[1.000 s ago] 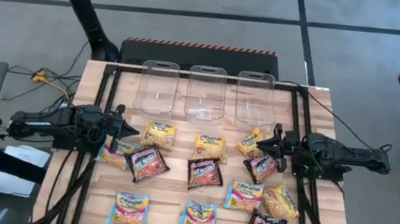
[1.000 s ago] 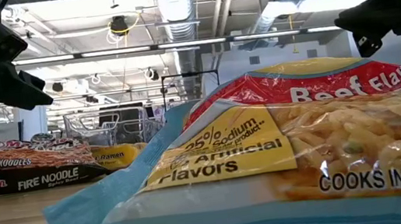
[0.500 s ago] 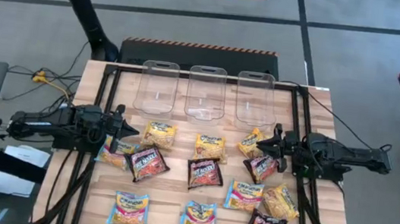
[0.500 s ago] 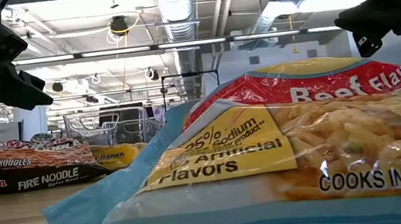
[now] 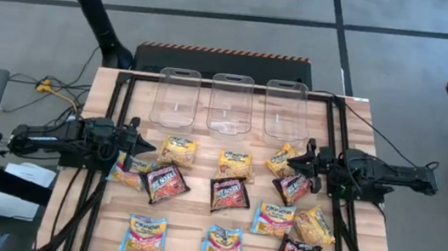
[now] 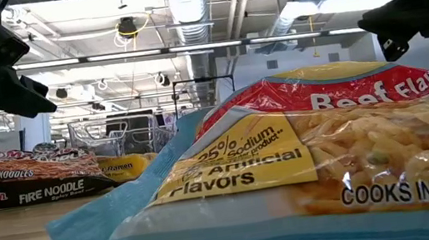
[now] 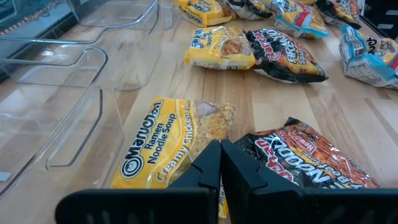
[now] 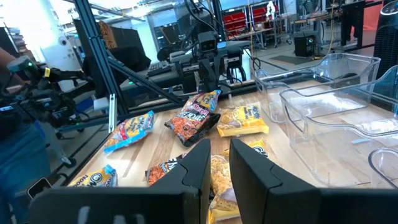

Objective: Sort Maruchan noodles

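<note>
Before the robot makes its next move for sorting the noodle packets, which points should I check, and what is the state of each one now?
1. Three clear bins empty and in a row: ok.
2. Left gripper free, shut, holding nothing: ok.
3. Right gripper free, fingers slightly apart, nothing between them: ok.
4. Packets lying separate: not ok; a black-red packet overlaps a light blue packet by the left gripper.
5. Yellow packet lies just ahead of the left gripper: ok.
6. Which bin takes which kind: cannot tell.

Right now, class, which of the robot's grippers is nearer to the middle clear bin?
Right, though only narrowly. The right gripper sits just beyond the middle clear bin and its right-hand neighbour; the left gripper, shut, sits slightly farther off on the opposite side.
</note>
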